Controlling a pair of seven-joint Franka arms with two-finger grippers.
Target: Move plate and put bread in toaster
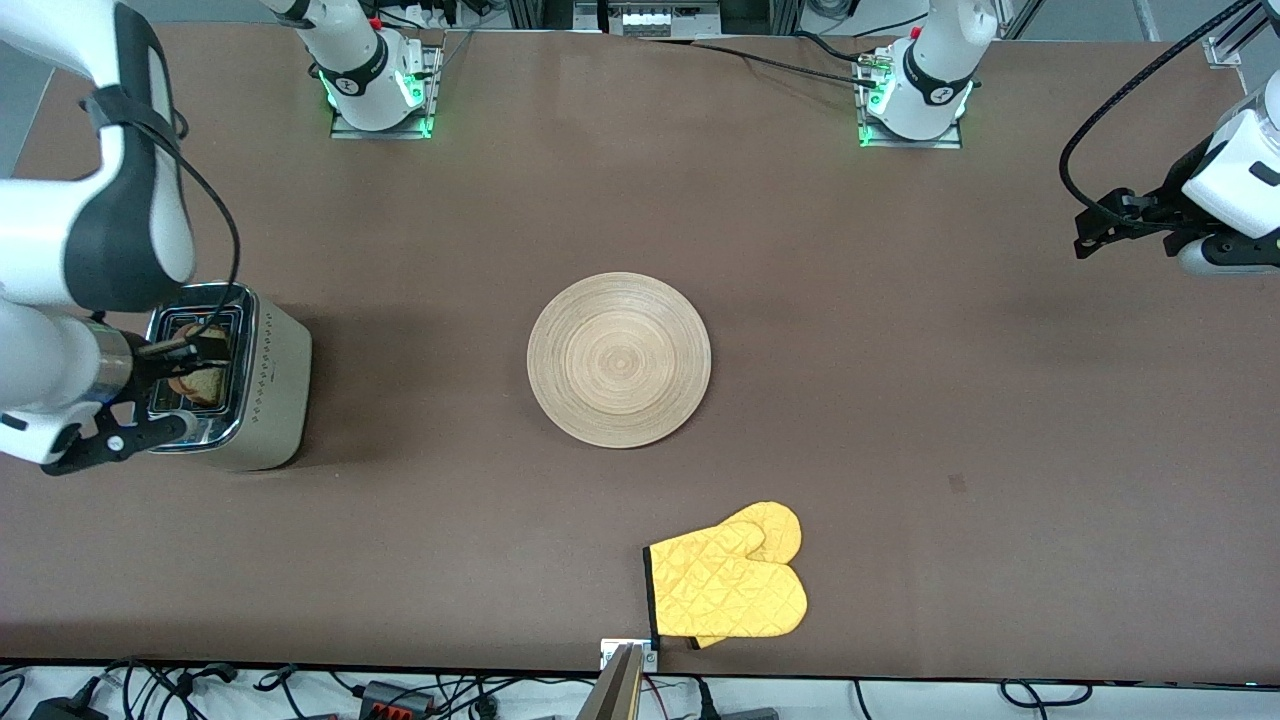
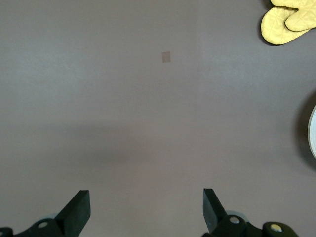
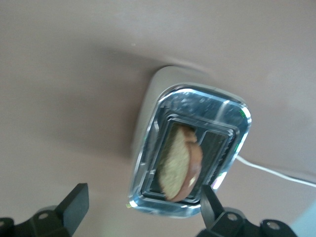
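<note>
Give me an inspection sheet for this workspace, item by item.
Surface: brown table, one small pale mark.
Plate: mid-table, bare.
Bread: standing in a toaster slot, top sticking out.
Toaster: at the right arm's end.
Clutter: yellow oven mitt, nearer the camera than the plate.
Left gripper: open, over bare table, waiting.
Right gripper: open, over the toaster.
Cables: white cord from the toaster; loose wires along the table edges.
Surroundings: two more white robot arms at the far table edge.

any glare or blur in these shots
Front view: glare on the boxy toaster's chrome top, and a soft shadow beside the round light-wood plate. Right wrist view: the toaster and the brown-crusted bread slice look soft.
</note>
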